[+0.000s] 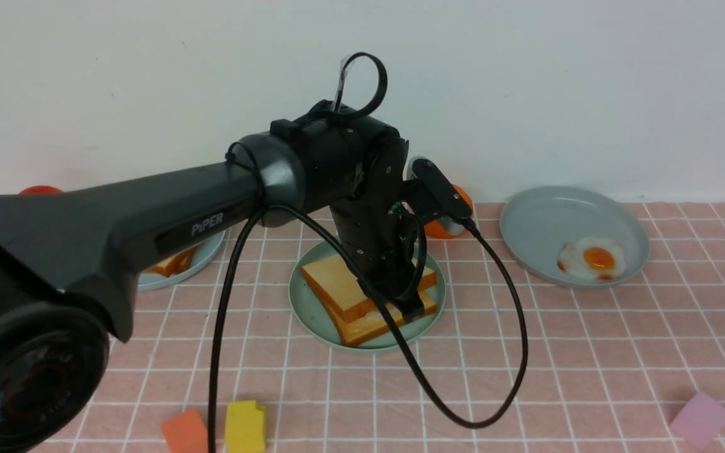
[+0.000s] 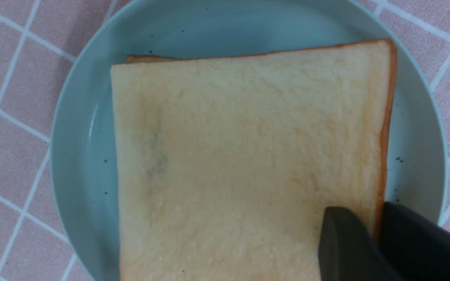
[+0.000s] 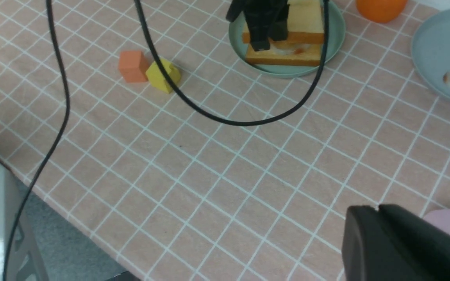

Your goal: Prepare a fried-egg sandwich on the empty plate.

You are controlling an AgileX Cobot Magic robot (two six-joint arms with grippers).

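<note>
The sandwich sits stacked on the mint-green plate [image 1: 309,314]. There is a lower toast slice [image 1: 362,327], then a fried egg [image 3: 287,46] showing white and orange at the open side in the right wrist view. A top toast slice [image 1: 337,280] lies flat over both, turned a little off square, so a corner of the lower slice sticks out toward the robot.

The left gripper [image 1: 411,302] leans down over the plate's right side, its fingers [image 2: 338,242] opening at the top slice's crust edge. One finger lies over the face and the other outside the crust, with a sliver of crust between them. Gripping by the margin probably keeps the fingers off the egg and lets the slice settle level.

The right gripper [image 3: 377,212] hangs above the bench [image 1: 589,352], right of the plate and nearer the robot. Its fingers are together with no gap showing and hold nothing — seemingly parked there to leave the plate to the other arm.

Right of the mint-green plate, a grey-blue plate [image 1: 539,220] holds a spare egg [image 1: 595,258]. To the left, a pale blue plate [image 1: 205,258] with more toast is mostly hidden by the arm.

The build looks all but finished — what remains is to finish letting go and lift away. The risk is that the top slice drags sideways or lifts with a finger.
</note>
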